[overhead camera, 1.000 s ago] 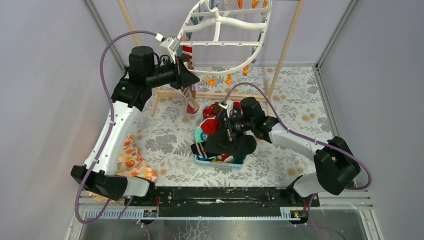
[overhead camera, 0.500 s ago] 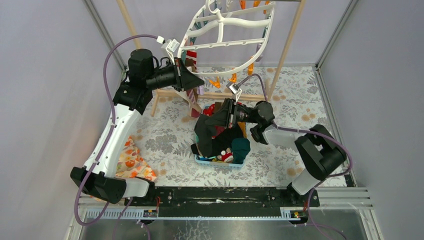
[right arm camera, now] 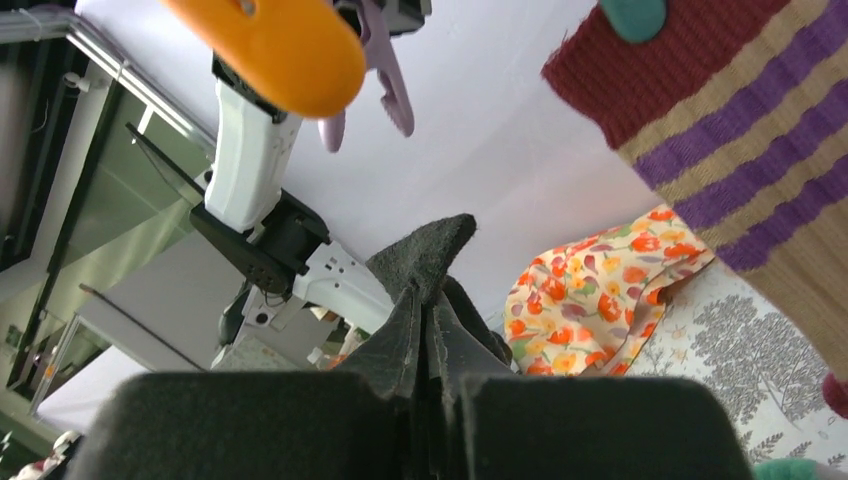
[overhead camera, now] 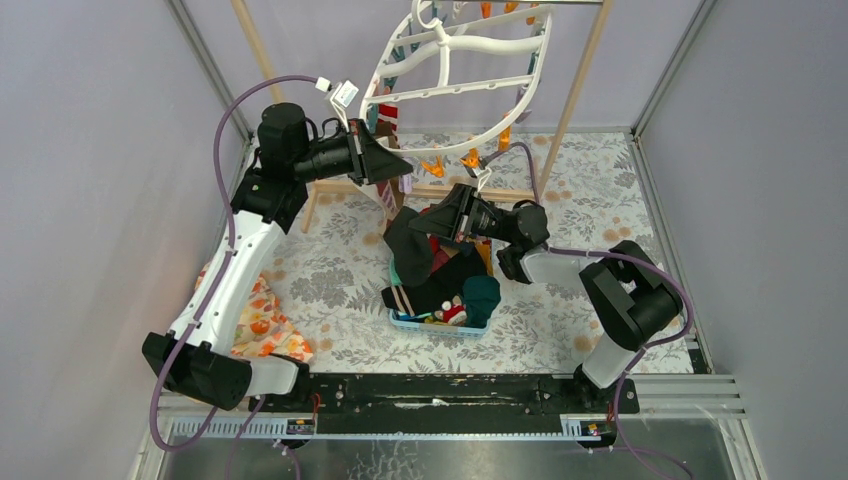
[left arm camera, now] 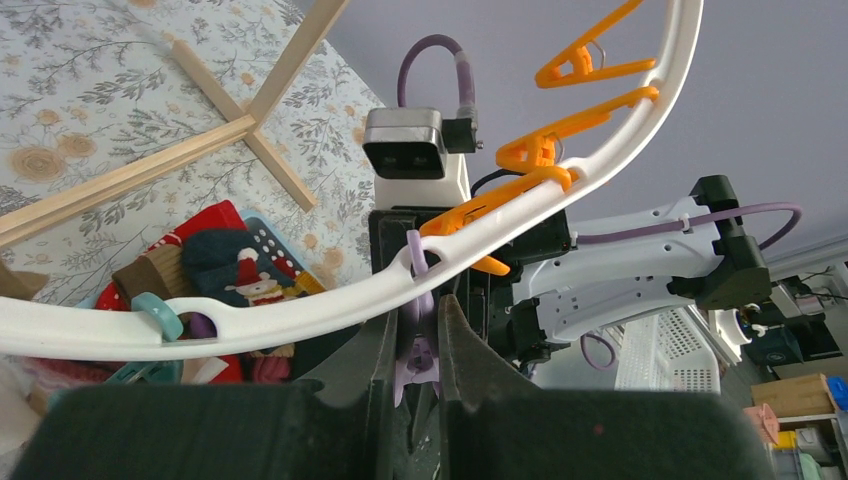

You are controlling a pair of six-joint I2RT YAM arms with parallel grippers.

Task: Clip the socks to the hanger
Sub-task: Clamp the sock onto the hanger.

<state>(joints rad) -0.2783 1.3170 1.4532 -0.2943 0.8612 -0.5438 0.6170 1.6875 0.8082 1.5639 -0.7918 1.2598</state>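
Note:
The white oval hanger [overhead camera: 455,50] hangs from the wooden frame, with orange pegs [overhead camera: 436,163] along its near rim. My left gripper [overhead camera: 396,165] is at that rim; in the left wrist view my left gripper [left arm camera: 422,315] is shut on a purple peg [left arm camera: 418,352] under the white rim [left arm camera: 300,310]. My right gripper [overhead camera: 438,215] is shut on a black sock [overhead camera: 408,250] and holds it up just below the rim. In the right wrist view the black sock [right arm camera: 432,255] sticks out of my shut right gripper [right arm camera: 428,305]. A tan sock with purple stripes [right arm camera: 740,150] hangs clipped nearby.
A blue basket [overhead camera: 440,322] with several more socks stands on the floral tablecloth below my right gripper. A red-and-white striped sock [overhead camera: 386,108] hangs on the hanger. The wooden pole frame [overhead camera: 565,95] stands behind. An orange floral cloth [overhead camera: 262,318] lies at the left.
My right gripper has lifted the black sock out of the basket, up and left toward the hanger rim. My left gripper has shifted right along the rim; the hanger swung slightly.

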